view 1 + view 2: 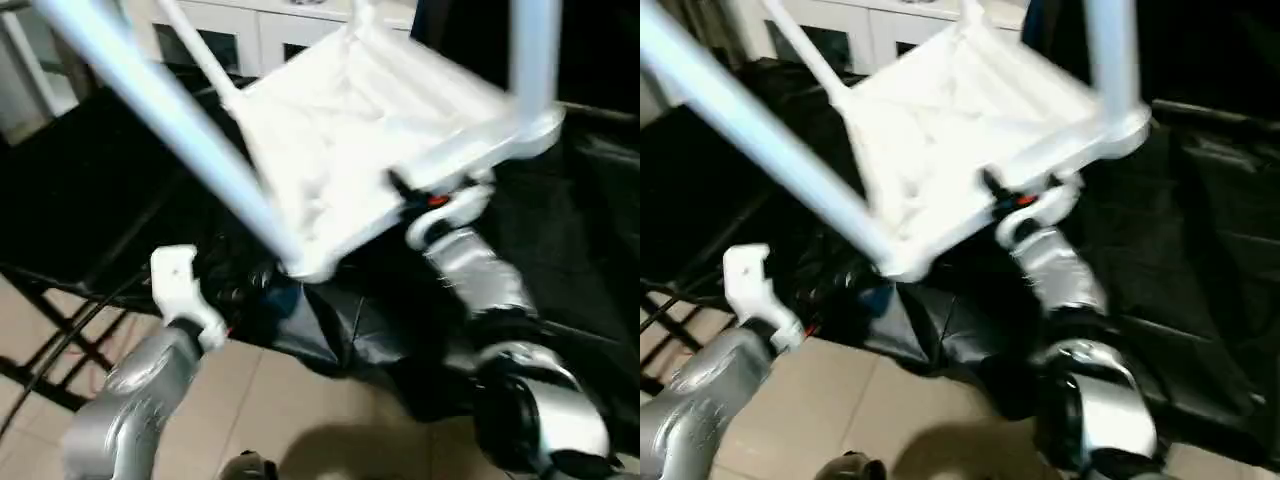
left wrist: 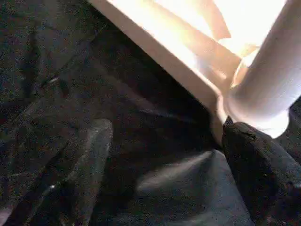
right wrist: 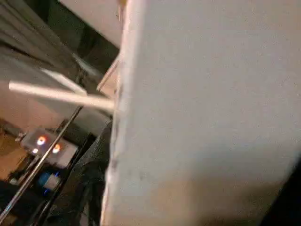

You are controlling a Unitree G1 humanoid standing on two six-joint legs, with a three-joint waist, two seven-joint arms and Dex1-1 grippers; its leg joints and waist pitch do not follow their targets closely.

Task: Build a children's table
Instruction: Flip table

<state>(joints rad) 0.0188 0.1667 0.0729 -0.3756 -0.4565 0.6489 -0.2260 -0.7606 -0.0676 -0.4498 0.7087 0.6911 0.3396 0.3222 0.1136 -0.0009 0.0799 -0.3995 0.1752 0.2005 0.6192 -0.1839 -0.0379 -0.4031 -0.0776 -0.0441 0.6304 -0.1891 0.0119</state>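
Note:
The white tabletop [image 1: 350, 120] hangs upside down and tilted above the black cloth, ribbed underside up. White legs stand in its corner sockets: one long leg [image 1: 170, 120] runs toward the upper left, another [image 1: 535, 50] rises at the right, and a thinner one [image 1: 200, 50] is at the far side. My right gripper [image 1: 405, 187] is shut on the tabletop's near rim, a black finger lying over the edge. My left gripper [image 2: 174, 141] is open under the near left corner socket [image 2: 263, 108]; one of its fingers [image 2: 254, 160] sits right beside that socket.
A black cloth [image 1: 90, 190] covers the work surface below the tabletop. A white cabinet with glass doors [image 1: 230, 30] stands behind. Tiled floor [image 1: 270, 400] and black frame bars [image 1: 50, 340] lie at the near left.

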